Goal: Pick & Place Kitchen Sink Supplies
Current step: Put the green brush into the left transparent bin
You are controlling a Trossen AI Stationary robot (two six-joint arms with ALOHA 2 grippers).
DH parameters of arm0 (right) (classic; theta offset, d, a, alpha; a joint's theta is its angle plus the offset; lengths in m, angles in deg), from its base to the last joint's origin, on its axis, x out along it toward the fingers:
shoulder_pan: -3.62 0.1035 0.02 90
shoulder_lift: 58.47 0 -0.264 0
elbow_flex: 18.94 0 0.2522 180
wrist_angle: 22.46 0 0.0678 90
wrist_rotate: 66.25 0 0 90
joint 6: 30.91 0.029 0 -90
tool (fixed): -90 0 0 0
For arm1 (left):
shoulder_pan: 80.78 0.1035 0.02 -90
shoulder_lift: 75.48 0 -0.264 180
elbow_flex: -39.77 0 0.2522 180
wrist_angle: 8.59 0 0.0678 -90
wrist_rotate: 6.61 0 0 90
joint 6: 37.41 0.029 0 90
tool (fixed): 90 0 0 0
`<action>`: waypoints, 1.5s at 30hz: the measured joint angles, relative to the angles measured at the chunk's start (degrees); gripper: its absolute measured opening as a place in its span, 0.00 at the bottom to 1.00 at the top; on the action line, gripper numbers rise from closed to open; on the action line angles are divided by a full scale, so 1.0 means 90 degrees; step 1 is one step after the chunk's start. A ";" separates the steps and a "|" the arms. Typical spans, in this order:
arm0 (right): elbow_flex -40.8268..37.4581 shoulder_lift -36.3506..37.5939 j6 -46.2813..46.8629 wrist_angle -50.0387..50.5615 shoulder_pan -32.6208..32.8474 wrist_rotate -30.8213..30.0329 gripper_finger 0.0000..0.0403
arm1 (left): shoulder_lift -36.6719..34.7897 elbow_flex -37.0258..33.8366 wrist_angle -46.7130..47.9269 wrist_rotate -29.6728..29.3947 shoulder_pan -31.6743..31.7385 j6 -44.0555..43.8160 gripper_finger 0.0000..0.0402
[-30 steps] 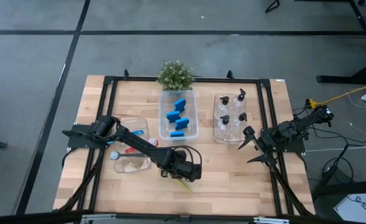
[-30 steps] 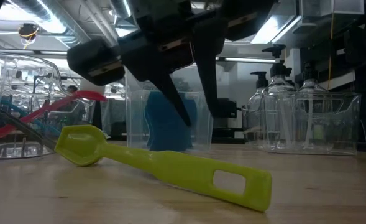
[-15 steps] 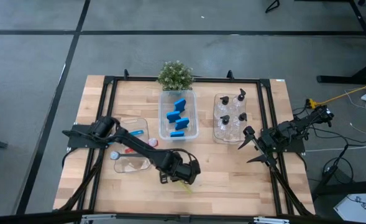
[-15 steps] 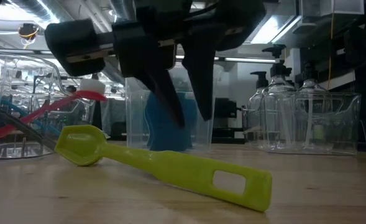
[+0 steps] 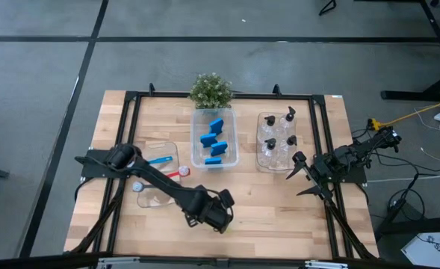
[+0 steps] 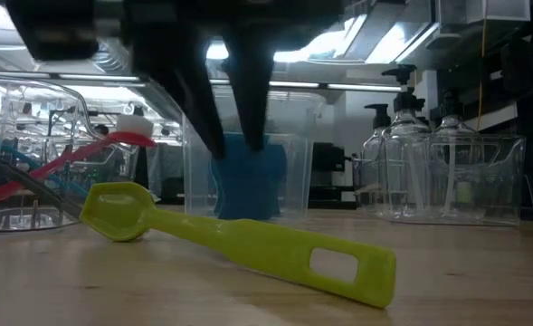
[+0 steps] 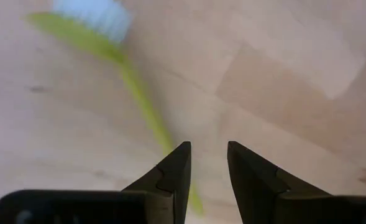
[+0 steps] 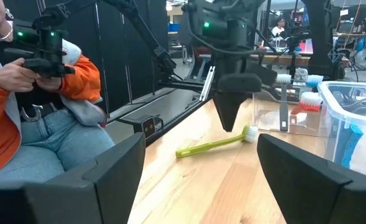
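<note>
We see the yellow-green brush (image 6: pixel 248 246) lying flat on the counter (image 5: pixel 279 209) near its front edge, left claw (image 7: pixel 207 163) poised above its handle, fingers slightly apart and gripping nothing, right claw (image 5: pixel 300 176) waiting wide apart at the counter's right side.

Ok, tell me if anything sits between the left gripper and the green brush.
Nothing visible does. The left gripper hangs above the green brush, jaws slightly apart, with only bare table around the handle.
</note>
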 joint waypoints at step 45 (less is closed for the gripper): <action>-0.0001 0.0000 0.0004 0.0000 0.0001 0.0002 0.77 | 0.0641 0.0286 0.0715 0.1069 0.0173 -0.2306 0.69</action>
